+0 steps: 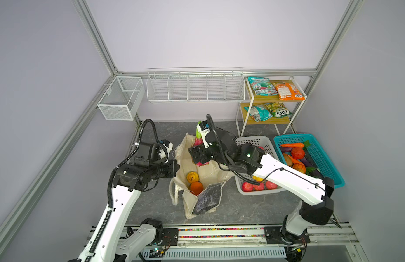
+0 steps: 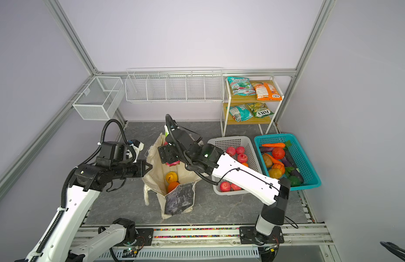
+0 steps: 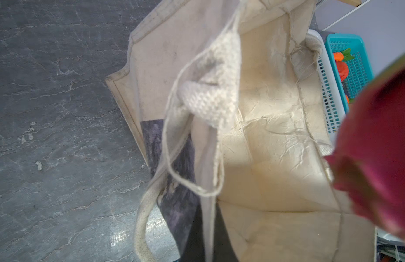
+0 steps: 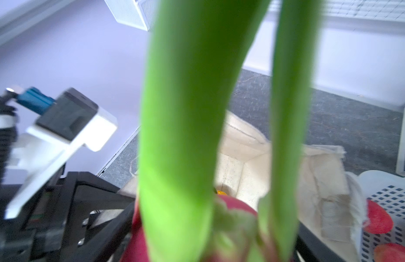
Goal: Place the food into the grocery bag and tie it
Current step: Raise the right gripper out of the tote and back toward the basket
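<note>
Cream canvas of the bag [image 1: 184, 149] is being pinched at its left rim, in the centre of both top views, by the left gripper [image 1: 177, 166]; its fingers are pressed together, seemingly on the cloth. The dragon fruit [image 1: 198, 141] is being held over the far end of the bag's mouth by the right gripper [image 1: 197, 156], whose fingers are spread wide around the pink body.

Trouble is being risked in several ways. If the fruit is released where it is, one end could be caught on the far rim or on a handle [image 3: 210, 97] and tipped outside. If the left pinch is lost, the soft wall could sag and the mouth could be narrowed. The right wrist view is being blocked by the green tips [image 4: 181, 136], so the drop is being judged almost blind from there.

Inside the bag, a yellow fruit [image 1: 192, 177] and an orange [image 1: 196, 187] are lying at the near end. Red fruits [image 1: 258, 187] are being kept in the white basket [image 1: 253, 140], vegetables in the teal basket [image 1: 319, 154] at right. The orange packet [image 1: 287, 90] is lying on the shelf at upper right, not yet packed.
</note>
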{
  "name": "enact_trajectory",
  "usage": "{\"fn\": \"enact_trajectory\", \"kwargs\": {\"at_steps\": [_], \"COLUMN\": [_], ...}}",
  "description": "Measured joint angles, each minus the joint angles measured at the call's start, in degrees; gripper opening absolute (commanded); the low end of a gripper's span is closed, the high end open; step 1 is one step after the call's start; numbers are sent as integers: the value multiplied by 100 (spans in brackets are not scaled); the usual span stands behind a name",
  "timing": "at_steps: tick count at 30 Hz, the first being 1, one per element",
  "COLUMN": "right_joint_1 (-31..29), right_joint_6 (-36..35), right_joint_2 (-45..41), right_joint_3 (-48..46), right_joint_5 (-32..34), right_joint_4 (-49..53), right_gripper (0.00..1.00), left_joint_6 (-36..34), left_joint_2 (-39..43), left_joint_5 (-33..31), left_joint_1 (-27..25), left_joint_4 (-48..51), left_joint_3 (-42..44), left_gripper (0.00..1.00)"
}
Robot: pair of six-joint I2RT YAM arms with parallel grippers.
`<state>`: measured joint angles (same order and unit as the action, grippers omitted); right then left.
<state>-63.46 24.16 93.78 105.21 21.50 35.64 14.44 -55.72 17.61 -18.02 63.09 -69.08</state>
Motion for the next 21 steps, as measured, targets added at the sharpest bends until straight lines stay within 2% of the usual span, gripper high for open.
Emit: {"fn": "enact_trajectory", "kwargs": {"at_steps": [4, 7, 17, 21], "right_joint_1": [0, 0, 72, 142], "right_joint_6": [-46, -44, 136, 258], "right_joint_2": [-365, -308, 940, 1375], "right_joint_3": [2, 52, -511, -743], "right_joint_5": [122, 63, -372, -527], "right_joint_4": [-4, 11, -79, -264], "right_gripper": [91, 92, 92, 88], "left_joint_6": [-7, -13, -13, -13], "left_joint_2": [2, 15, 153, 153], "left_joint_5": [0, 0, 63, 92], "left_joint_1": [0, 0, 0, 0], "left_joint_4": [2, 2, 26, 31], "left_joint_3": [0, 0, 13, 13], "left_gripper": [0, 0, 0, 0]}}
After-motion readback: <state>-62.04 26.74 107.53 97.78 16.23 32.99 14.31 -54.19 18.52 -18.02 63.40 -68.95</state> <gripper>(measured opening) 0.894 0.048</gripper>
